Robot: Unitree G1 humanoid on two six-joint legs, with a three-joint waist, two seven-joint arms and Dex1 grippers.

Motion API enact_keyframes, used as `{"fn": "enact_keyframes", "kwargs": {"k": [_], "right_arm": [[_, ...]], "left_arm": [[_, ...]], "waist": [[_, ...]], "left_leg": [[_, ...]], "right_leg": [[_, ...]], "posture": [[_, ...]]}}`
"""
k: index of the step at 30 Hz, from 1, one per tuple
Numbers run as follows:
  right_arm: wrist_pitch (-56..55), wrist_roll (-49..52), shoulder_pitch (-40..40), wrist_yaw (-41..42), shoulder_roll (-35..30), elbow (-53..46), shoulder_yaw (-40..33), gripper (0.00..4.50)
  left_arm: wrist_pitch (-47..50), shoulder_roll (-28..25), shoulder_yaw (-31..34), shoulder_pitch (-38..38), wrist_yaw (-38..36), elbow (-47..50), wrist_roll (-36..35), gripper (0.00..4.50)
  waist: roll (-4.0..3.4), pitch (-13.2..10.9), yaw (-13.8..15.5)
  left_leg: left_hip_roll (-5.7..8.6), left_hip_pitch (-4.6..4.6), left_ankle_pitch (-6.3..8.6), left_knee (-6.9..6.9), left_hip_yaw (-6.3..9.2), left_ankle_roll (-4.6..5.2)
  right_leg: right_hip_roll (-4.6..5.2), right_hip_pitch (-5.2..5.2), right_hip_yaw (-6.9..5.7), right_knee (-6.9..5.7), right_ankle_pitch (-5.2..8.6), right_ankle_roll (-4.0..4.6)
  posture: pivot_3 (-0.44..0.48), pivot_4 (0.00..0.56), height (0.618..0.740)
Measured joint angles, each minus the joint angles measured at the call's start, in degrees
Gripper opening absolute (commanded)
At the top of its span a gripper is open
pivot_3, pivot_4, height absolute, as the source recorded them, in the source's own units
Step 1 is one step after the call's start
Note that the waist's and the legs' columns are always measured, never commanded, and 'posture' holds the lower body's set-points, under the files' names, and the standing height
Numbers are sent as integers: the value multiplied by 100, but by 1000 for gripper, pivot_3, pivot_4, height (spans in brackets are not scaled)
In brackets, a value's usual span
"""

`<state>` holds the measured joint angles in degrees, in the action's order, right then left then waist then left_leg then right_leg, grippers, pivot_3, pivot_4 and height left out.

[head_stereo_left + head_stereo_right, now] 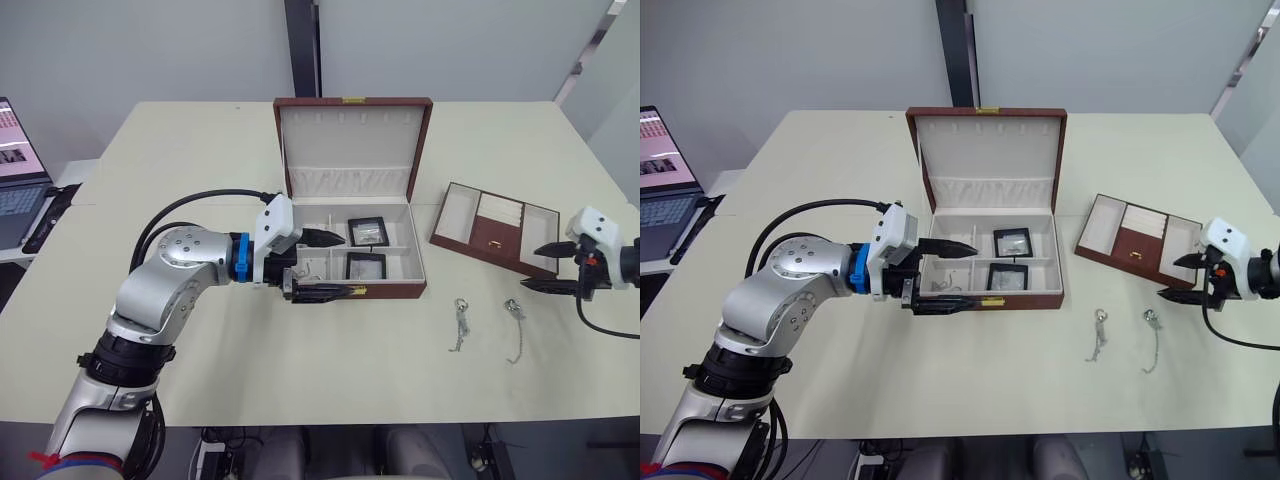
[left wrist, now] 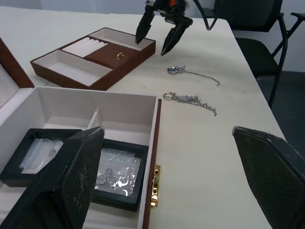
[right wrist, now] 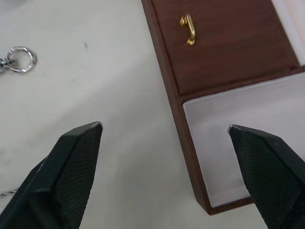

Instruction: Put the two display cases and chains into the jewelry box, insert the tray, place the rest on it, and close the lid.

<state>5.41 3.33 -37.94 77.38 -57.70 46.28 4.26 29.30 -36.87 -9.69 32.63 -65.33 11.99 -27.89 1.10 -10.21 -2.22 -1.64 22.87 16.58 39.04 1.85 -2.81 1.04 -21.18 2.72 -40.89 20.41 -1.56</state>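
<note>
Two thin chains (image 1: 460,322) lie limp on the table (image 1: 300,380), near the tray (image 1: 495,227); likely light and slippery, best pinched at the ring end. Both display cases (image 1: 366,232) sit in the jewelry box (image 1: 350,200). Left gripper (image 1: 325,265) and right gripper (image 1: 550,267) fingers spread wide, empty.

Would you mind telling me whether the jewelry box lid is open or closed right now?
Open. The lid stands upright behind the jewelry box, showing its pale lining and two black display cases inside.
</note>
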Motion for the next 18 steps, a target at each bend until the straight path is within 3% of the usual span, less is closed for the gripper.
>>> {"fn": "enact_keyframes", "kwargs": {"k": [8,11,18], "right_arm": [[-382,-215,-239,-127,316,533,34,4500],[-463,-249,-349,-141,376,669,33,3920],[-629,-344,-459,-176,448,881,33,1835]], "left_arm": [[-115,100,0,24,-21,-94,128,4467],[-129,125,0,26,-15,-93,154,4500],[-246,193,0,-10,-3,-83,202,4500]], "waist": [[0,0,0],[-1,0,-4],[0,0,0]], "left_leg": [[1,1,-9,1,2,-16],[1,0,-10,1,0,-17],[0,1,-10,1,1,-18]], "right_leg": [[1,1,-2,0,0,0],[1,1,0,0,0,0],[2,1,-1,0,0,0]], "posture": [[0,150,740],[0,150,740],[0,150,740]]}}
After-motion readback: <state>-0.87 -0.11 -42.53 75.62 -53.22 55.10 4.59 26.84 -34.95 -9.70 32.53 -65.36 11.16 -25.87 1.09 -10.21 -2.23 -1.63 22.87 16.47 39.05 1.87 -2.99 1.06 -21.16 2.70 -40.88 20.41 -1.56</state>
